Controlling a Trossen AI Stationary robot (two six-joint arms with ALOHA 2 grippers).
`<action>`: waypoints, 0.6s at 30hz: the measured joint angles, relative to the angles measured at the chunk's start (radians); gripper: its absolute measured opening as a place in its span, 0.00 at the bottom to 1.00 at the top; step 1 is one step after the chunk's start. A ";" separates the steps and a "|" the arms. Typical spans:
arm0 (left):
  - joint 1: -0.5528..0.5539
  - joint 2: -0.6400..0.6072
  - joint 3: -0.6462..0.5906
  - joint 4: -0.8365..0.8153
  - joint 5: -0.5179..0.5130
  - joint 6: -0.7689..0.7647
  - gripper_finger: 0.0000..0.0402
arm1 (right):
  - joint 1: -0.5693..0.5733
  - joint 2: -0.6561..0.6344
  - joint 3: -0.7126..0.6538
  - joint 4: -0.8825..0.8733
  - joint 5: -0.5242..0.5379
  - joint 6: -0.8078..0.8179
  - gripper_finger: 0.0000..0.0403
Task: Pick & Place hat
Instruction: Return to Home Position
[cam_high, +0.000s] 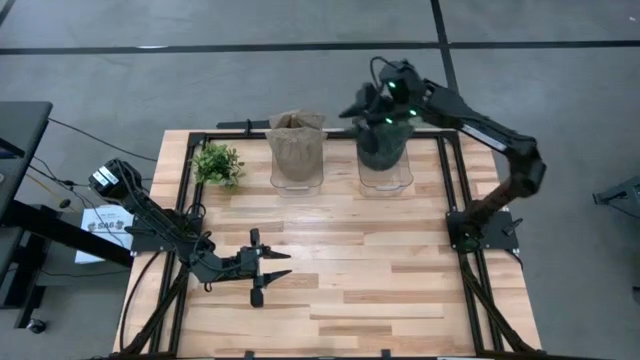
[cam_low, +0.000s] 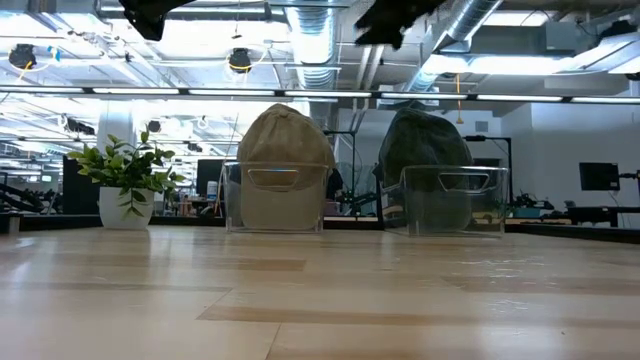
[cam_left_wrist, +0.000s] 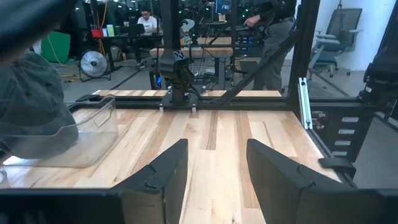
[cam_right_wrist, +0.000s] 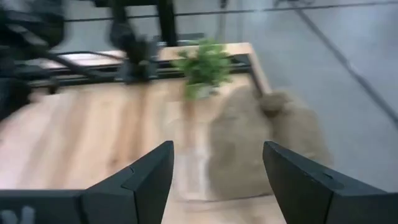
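Two hats sit on clear stands at the table's far side. The tan hat (cam_high: 297, 140) (cam_low: 285, 150) (cam_right_wrist: 249, 143) is on the left one, the dark green hat (cam_high: 383, 150) (cam_low: 425, 150) (cam_left_wrist: 31, 106) on the right one. My right gripper (cam_high: 354, 108) (cam_right_wrist: 217, 149) hangs open in the air above the dark hat, slanting down toward the tan hat, with nothing between its fingers. Near the table's front left, my left gripper (cam_high: 288, 263) (cam_left_wrist: 214, 149) stands open and level, pointing toward the right edge, also empty.
A small potted plant (cam_high: 218, 163) (cam_low: 125, 180) stands at the far left, beside the tan hat's stand (cam_high: 297, 178). Black frame rails (cam_high: 460, 190) run along the table's edges. Bare wood lies between the stands and the near edge. People show in the room behind.
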 joint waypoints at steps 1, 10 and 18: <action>0.000 0.000 0.000 -0.002 0.000 0.012 0.40 | 0.016 -0.031 -0.010 -0.025 -0.008 0.012 0.60; -0.034 0.000 0.000 -0.004 -0.001 -0.127 0.40 | 0.239 -0.432 -0.364 0.180 -0.013 0.138 0.60; -0.008 -0.028 0.000 -0.007 0.044 -0.201 0.40 | 0.494 -0.835 -0.902 0.561 0.287 0.302 0.60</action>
